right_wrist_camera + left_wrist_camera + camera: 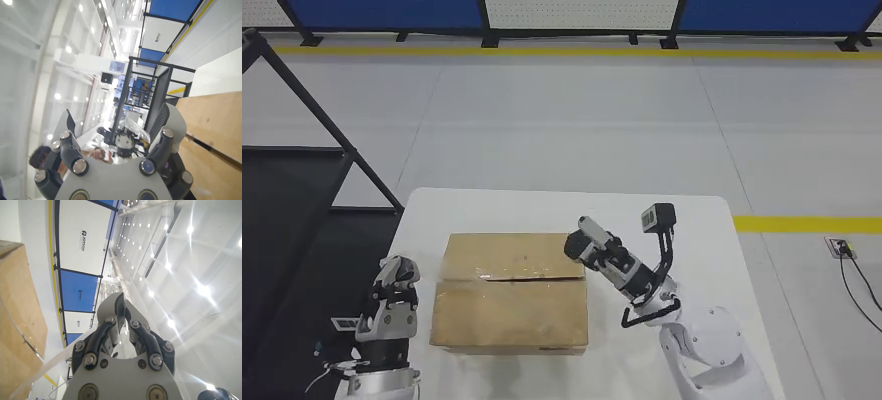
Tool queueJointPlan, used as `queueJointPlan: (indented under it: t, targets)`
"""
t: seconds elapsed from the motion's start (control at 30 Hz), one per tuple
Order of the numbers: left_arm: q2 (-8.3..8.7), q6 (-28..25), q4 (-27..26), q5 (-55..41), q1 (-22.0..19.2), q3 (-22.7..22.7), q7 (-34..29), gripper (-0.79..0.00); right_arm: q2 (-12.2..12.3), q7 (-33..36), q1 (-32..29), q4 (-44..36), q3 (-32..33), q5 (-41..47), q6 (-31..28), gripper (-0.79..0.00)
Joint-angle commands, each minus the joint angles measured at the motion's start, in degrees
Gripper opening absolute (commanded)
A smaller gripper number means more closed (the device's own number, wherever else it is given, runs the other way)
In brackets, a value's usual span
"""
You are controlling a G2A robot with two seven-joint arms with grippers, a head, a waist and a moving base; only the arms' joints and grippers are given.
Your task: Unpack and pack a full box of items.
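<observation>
Right gripper: fingers spread wide, nothing between them. It hovers just off the far right corner of the box, a little above the box's top face. Left gripper: fingers pressed together, holding a thin strip of clear tape, pointing upward, just beside the box's left side and not touching it.

Box: brown corrugated cardboard, flat on the counter, between my two grippers. Both top flaps are down and meet along a centre seam. Clear tape runs over the seam and laps down the box's left end, where its edge looks slightly lifted. A narrow dark gap shows along the seam toward the box's right end.

Handling (estimate):
- Weight: the task says the box is full, so I expect it to be heavy. I would not lift it with one gripper.
- Stiffness: walls are stiff. Flaps should hinge at their crease if pried from a free edge.
- Grip: the cardboard is matte and should give fair friction, while the tape is slick. The box faces are too broad for my spread.
- Best hold: the flap edge at the seam gap, or the loose tape end.
- Risk: the white counter looks smooth, so I would brace the box's opposite side against sliding.
</observation>
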Motion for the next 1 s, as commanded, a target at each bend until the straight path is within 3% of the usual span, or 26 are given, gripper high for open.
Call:
queueJointPlan:
  t: [0.0,0.37,0.53,0.63,0.9,0.97]
  targets:
    - [-0.1,1.24,-0.03,-0.48,0.0,0.61,1.95,-0.785,0.71,4.58,-1.81,-2.59,-0.17,-7.5,-0.05,0.0]
    - [-0.25,2.44,-0.34,-0.67,-0.17,1.37,4.38,-0.785,1.07,5.02,-3.39,-4.12,-0.51,-11.1,-0.08,0.0]
    - [-0.42,3.97,-0.71,-0.79,-0.22,2.32,6.95,-0.785,2.33,6.28,-5.39,-11.38,-5.77,-40.2,-5.18,0.0]
    - [-0.54,5.4,-0.88,-1.29,-0.25,2.92,8.69,-0.785,2.88,9.08,-8.21,-15.48,-11.02,-57.78,-3.51,0.0]
    - [-0.56,6.07,-1.15,-1.47,-0.35,2.84,9.13,-0.785,2.88,9.08,-8.21,-15.48,-11.02,-57.78,-3.51,0.0]
    - [-0.56,6.07,-1.15,-1.47,-0.35,2.84,9.13,-0.785,3.21,10.32,-8.06,-15.09,-12.5,-65.62,-4.81,0.0]
